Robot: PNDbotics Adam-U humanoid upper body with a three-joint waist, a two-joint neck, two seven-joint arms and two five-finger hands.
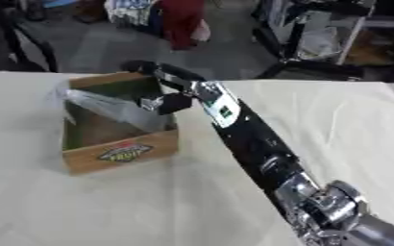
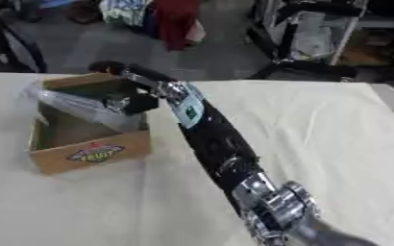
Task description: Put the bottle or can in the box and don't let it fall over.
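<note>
One clear, crinkled plastic bottle (image 1: 108, 106) lies tilted across the open top of a brown cardboard box (image 1: 120, 153), its length running from about 10 o'clock down toward 4 o'clock; the lower end sits inside the box and the upper end rises over the left wall. The box has a green inner lining and a colourful oval label on its front panel, and it stands at the 9 o'clock side of the cream cloth-covered tabletop (image 1: 335, 125).

Right hand (image 1: 168, 102), black with silver parts: it is positioned over the box's right rim, at the 3 o'clock end of the bottle. The fingers are spread open at the bottle's end, though blur hides whether they touch it. A black rounded part of the hand projects past the far rim toward 12 o'clock.

Right arm (image 2: 213, 139), black forearm with a small green-and-white patch near the wrist and silver joints near the elbow: it enters from the 5 o'clock corner and runs diagonally up to the box.

Left hand: outside both views.

Background, beyond the tabletop's far edge at 12 o'clock: grey floor, dark metal stands and frames (image 2: 305, 33), and a red hanging cloth (image 1: 182, 21).
</note>
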